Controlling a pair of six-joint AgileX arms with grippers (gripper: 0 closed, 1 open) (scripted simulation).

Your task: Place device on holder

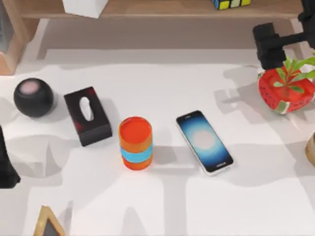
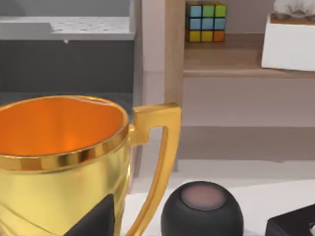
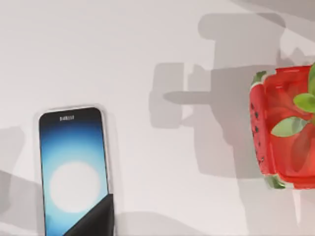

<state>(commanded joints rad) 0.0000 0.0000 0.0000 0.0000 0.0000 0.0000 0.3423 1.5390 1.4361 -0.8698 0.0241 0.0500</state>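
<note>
White desk surface carries the objects. Nearest the front edge at left, a tan wedge-shaped stand, judged the likely holder. Mid-desk, the phone lies flat, screen up, at a slant, just beside an orange cup with a blue band, not touching it. Left of the cup sit a black box and a dark sphere. A red plant pot stands at far right.

Handling judgement: the phone is stiff, thin, light, glass-faced and probably slippery; lying flush, it offers only its long side edges for a pinch across the width.

Right end effector hangs above the desk's far right, near the pot; its finger state cannot be told. Left arm is parked at the left edge beside a gold trophy; finger state likewise undetermined.
</note>
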